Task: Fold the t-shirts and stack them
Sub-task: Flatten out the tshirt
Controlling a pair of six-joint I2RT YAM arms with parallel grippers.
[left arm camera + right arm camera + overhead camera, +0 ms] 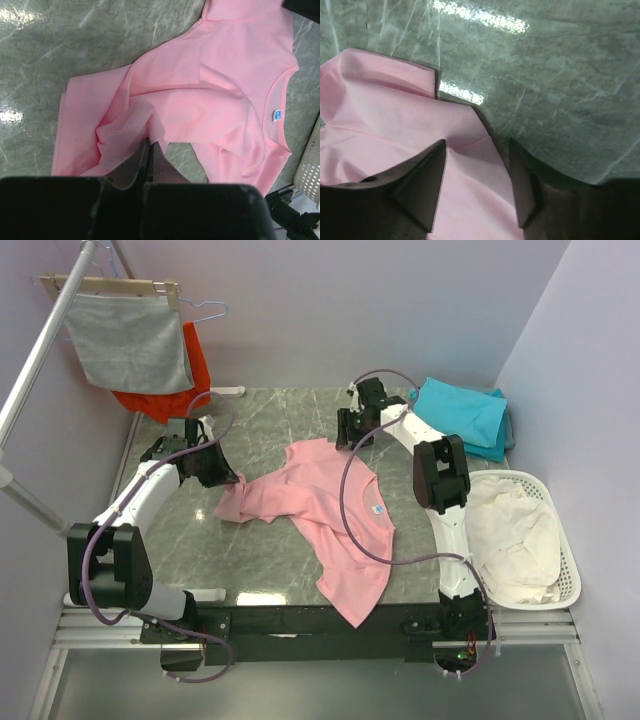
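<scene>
Your left gripper (148, 150) is clamped on a bunched-up bit of the pink shirt (320, 505) at its left end. Your right gripper (475, 185) has its jaws apart, straddling the far edge. Looks like the flatten-out step to me, no fold yet. Next, pinch that edge and pull it taut. The shirt's mid-table, collar facing right, longest run going far to near.

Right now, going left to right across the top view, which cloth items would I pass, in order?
grey cloth on its hanger → orange-red cloth → pink t-shirt → teal t-shirts → white cloth in the basket
</scene>
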